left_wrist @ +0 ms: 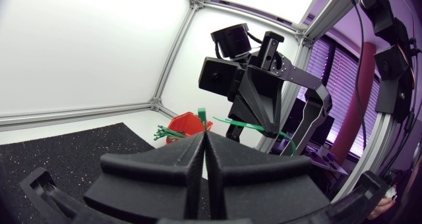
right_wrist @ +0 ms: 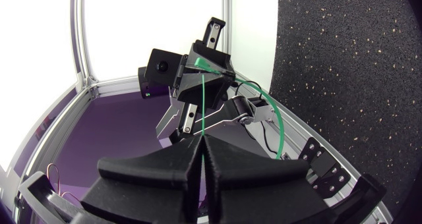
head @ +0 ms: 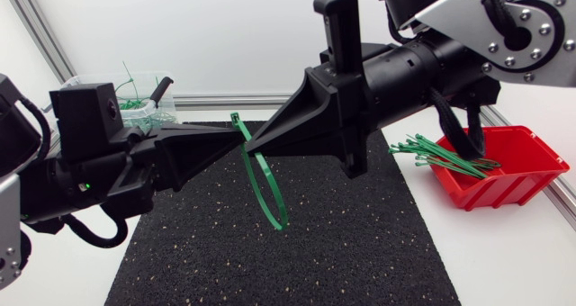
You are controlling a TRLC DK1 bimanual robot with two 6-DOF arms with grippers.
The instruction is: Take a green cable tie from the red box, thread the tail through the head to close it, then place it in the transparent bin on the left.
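left hand (head: 239, 140) and right hand (head: 252, 149), tip to tip, both pinching looped green plastic cable tie (head: 282, 223) above black speckled mat (head: 342, 252), clear of its edges.

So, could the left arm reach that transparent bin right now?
Probably yes: the transparent bin sits close beside the left arm, nothing between. But the right gripper also holds its green cable tie.

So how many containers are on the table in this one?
2. A red plastic box of loose green cable ties sits at the right; a transparent plastic bin with a few ties stands back left. Blocked areas might hide another.
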